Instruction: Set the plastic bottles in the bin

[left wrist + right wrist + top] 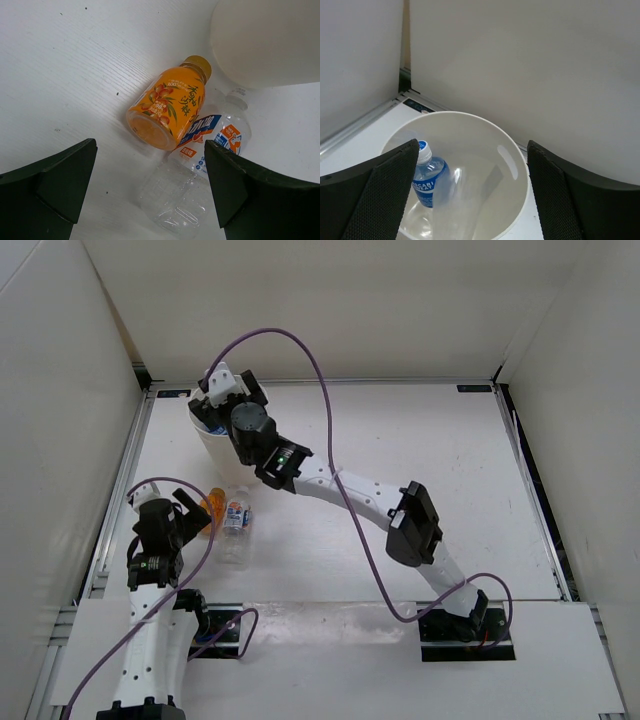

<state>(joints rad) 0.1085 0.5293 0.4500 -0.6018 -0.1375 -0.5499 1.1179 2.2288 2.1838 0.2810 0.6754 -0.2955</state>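
The cream-white bin point(211, 447) stands at the back left, mostly under my right wrist. My right gripper point(224, 403) hangs open over its mouth point(471, 150). Inside the bin point(512, 150) a blue-label bottle point(426, 185) stands against the wall, and a plain clear bottle point(455, 205) shows beside it as a blur. My left gripper point(192, 512) is open and empty point(150, 167), low over the table. Just ahead of it the orange bottle point(169, 107) and the white-blue-red label bottle point(212, 134) lie side by side; they also show in the top view point(213, 504) point(236, 517).
White walls close in the table at the back and on both sides. The bin wall point(265, 40) stands just beyond the two lying bottles. A purple cable point(325, 390) loops over the right arm.
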